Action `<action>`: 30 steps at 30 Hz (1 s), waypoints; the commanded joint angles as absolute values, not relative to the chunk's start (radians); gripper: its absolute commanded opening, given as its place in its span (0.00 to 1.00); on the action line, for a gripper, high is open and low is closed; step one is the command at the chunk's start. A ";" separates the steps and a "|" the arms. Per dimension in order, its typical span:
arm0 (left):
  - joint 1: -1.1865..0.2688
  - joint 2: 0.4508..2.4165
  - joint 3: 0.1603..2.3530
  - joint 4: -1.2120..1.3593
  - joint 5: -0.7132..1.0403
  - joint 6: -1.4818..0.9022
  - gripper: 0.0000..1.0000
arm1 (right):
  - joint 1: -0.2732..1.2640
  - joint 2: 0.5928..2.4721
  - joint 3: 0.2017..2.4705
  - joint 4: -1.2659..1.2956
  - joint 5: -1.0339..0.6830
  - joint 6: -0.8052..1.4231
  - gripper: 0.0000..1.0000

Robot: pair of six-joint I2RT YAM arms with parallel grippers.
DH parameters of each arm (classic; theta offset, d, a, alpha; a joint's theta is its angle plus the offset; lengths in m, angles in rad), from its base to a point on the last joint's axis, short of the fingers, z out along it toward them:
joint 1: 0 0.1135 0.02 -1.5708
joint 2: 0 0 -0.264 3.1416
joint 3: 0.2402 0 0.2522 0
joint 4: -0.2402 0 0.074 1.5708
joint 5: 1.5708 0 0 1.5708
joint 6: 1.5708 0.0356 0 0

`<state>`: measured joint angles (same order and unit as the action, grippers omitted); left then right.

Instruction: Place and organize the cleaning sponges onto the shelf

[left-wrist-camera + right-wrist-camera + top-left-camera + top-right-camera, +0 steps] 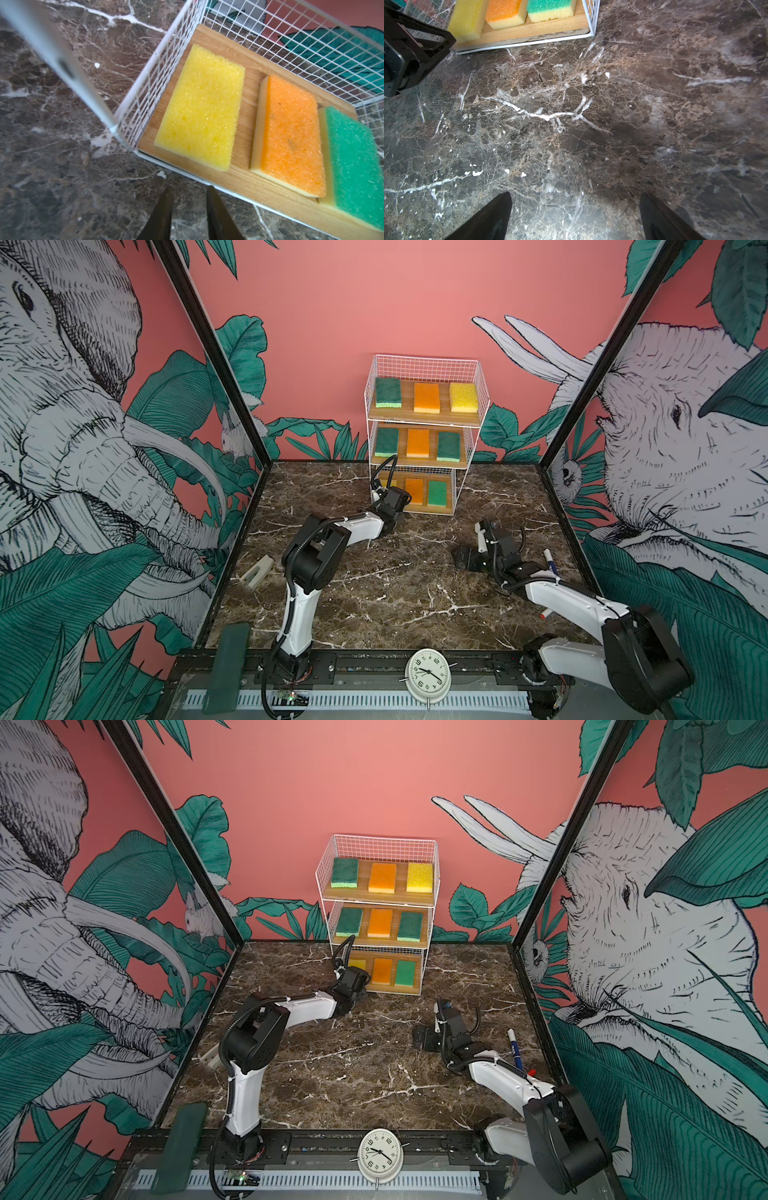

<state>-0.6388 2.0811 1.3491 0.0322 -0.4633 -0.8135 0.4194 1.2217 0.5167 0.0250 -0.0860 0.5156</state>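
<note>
The shelf stands at the back of the marble table, and its three boards carry the cleaning sponges. On the top board lie a green sponge, an orange one and a yellow one. The middle board has green, orange, green. On the bottom board lie a yellow sponge, an orange one and a green one. My left gripper hovers just in front of the bottom board's left end, its jaws drawn close together and empty. My right gripper is open over bare table at the right.
A blue-and-white marker pen lies beside the right arm near the table's right edge. A beige object sits at the left edge. A white clock and a dark green block rest on the front rail.
</note>
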 commanded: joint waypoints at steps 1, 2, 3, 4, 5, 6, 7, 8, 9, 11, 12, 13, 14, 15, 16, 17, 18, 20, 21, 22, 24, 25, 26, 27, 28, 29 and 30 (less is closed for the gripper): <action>-0.641 2.092 1.377 0.041 -0.474 -0.844 0.26 | 0.415 1.203 0.513 0.031 -0.073 0.508 0.99; -0.641 2.094 1.380 0.042 -0.476 -0.844 0.26 | 0.414 1.203 0.514 0.031 -0.073 0.508 0.99; -0.641 2.096 1.381 0.046 -0.479 -0.844 0.25 | 0.414 1.204 0.513 0.031 -0.073 0.506 0.99; -0.641 2.097 1.382 0.048 -0.482 -0.844 0.25 | 0.414 1.204 0.513 0.031 -0.073 0.506 0.99; -0.641 2.098 1.384 0.051 -0.486 -0.843 0.25 | 0.413 1.203 0.513 0.029 -0.072 0.506 0.99; -0.642 2.100 1.387 0.049 -0.491 -0.843 0.24 | 0.414 1.203 0.514 0.029 -0.071 0.506 0.99; -0.640 2.101 1.389 0.050 -0.492 -0.841 0.24 | 0.413 1.204 0.514 0.029 -0.072 0.506 0.98; -0.640 2.104 1.393 0.052 -0.493 -0.839 0.24 | 0.414 1.202 0.514 0.029 -0.073 0.506 0.99; -0.640 2.108 1.398 0.051 -0.497 -0.839 0.24 | 0.414 1.201 0.514 0.029 -0.072 0.507 0.99; -0.640 2.117 1.403 0.059 -0.495 -0.835 0.24 | 0.414 1.199 0.512 0.029 -0.071 0.506 0.99; -0.639 2.123 1.408 0.061 -0.495 -0.836 0.23 | 0.413 1.198 0.511 0.028 -0.071 0.505 0.99; -0.638 2.131 1.416 0.059 -0.495 -0.840 0.23 | 0.413 1.198 0.511 0.028 -0.069 0.505 0.98; -0.638 2.138 1.419 0.056 -0.495 -0.845 0.23 | 0.413 1.198 0.511 0.028 -0.068 0.505 0.99; -0.637 2.146 1.423 0.058 -0.495 -0.852 0.23 | 0.413 1.198 0.511 0.028 -0.067 0.505 0.99; -0.637 2.153 1.424 0.061 -0.495 -0.857 0.22 | 0.412 1.198 0.511 0.028 -0.067 0.505 0.99; -0.637 2.158 1.426 0.064 -0.497 -0.860 0.22 | 0.413 1.198 0.510 0.028 -0.067 0.503 0.99; -0.636 2.163 1.428 0.065 -0.500 -0.863 0.22 | 0.412 1.197 0.509 0.028 -0.067 0.503 0.99; -0.637 2.169 1.425 0.080 -0.508 -0.862 0.21 | 0.412 1.197 0.509 0.026 -0.066 0.503 0.99; -0.637 2.169 1.423 0.089 -0.514 -0.858 0.21 | 0.413 1.196 0.509 0.025 -0.066 0.502 0.99; -0.637 2.170 1.419 0.098 -0.519 -0.859 0.20 | 0.412 1.195 0.509 0.025 -0.066 0.502 0.99; -0.637 2.166 1.413 0.115 -0.526 -0.856 0.19 | 0.412 1.195 0.510 0.023 -0.066 0.502 0.99; -0.637 2.163 1.411 0.119 -0.534 -0.856 0.19 | 0.412 1.196 0.511 0.025 -0.066 0.502 0.99; -0.636 2.159 1.408 0.125 -0.540 -0.854 0.18 | 0.413 1.195 0.511 0.024 -0.067 0.502 0.99; -0.638 2.153 1.403 0.132 -0.544 -0.850 0.18 | 0.411 1.196 0.510 0.023 -0.067 0.502 0.99; -0.638 2.147 1.396 0.138 -0.548 -0.846 0.17 | 0.411 1.195 0.510 0.023 -0.067 0.503 0.99; -0.639 2.141 1.393 0.141 -0.557 -0.843 0.16 | 0.411 1.195 0.510 0.023 -0.067 0.503 0.99; -0.640 2.136 1.389 0.144 -0.563 -0.840 0.16 | 0.411 1.198 0.511 0.024 -0.067 0.503 0.99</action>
